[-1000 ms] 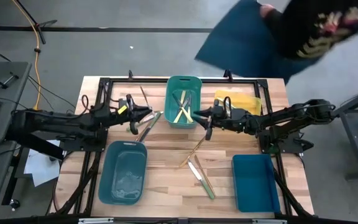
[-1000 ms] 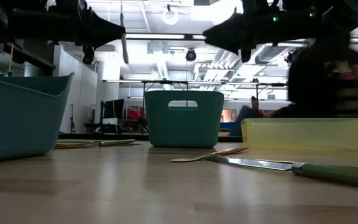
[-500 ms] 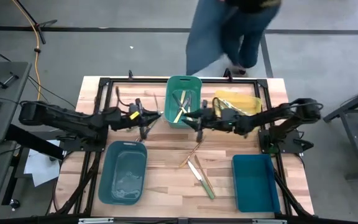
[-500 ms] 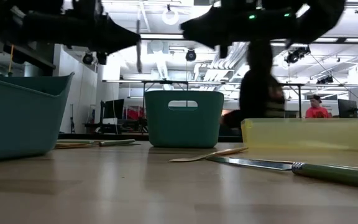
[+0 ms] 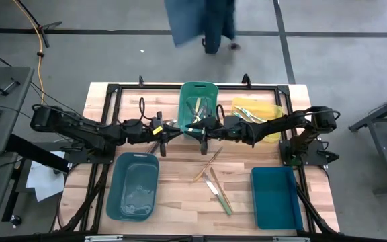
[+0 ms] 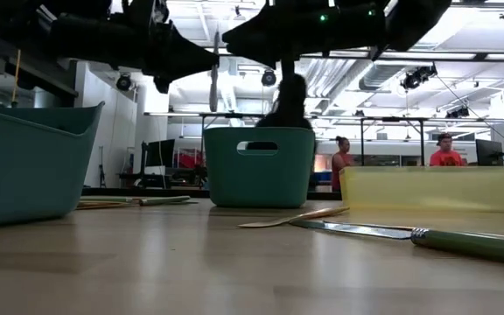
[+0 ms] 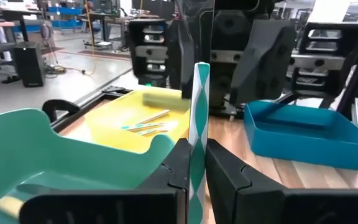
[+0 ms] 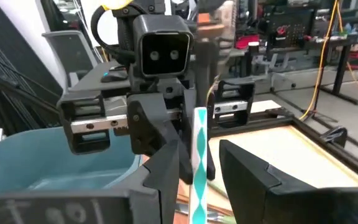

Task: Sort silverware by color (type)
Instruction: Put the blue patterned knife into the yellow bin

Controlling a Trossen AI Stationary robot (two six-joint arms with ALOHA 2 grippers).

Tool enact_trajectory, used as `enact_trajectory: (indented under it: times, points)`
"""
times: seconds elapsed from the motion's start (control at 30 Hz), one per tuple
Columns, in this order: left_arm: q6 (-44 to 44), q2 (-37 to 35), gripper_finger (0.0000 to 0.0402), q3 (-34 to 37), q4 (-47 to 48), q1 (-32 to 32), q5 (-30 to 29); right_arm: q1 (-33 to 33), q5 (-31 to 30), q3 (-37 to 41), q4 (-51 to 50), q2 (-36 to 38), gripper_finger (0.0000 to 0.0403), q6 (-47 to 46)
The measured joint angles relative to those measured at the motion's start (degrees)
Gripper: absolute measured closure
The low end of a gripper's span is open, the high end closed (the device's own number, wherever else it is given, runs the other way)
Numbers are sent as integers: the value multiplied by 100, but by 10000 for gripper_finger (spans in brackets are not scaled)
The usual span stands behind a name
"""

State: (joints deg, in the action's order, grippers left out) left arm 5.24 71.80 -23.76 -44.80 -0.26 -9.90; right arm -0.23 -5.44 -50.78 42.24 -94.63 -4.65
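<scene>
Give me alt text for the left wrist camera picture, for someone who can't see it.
The left gripper has its jaws shut on a utensil with a teal and white patterned handle standing upright, with the right arm's gripper facing it close behind. Beyond lie a green bin, a yellow tray holding a few utensils, and a blue bin on the wooden table.

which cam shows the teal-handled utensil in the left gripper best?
Left wrist view: the teal-handled utensil stands upright, clamped between the left gripper fingers. Right wrist view shows it too; high view only hints; low view shows a thin vertical sliver.
</scene>
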Motion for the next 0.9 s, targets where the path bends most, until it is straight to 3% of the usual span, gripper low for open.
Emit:
enact_trajectory:
  times: [0.57, 0.67, 0.8, 0.9]
  points:
    - [-236, 645, 382, -457, -7, -67, 25, 26, 250, 0, -95, -22, 294, -147]
    - [-252, 645, 382, -457, -7, -67, -36, 24, 232, 0, -97, -22, 317, -180]
    - [-228, 641, 382, -457, 4, -72, -34, 22, 199, 4, -104, -22, 377, -205]
    - [-228, 641, 377, -457, 8, -72, -37, 22, 199, 7, -119, -22, 379, -194]
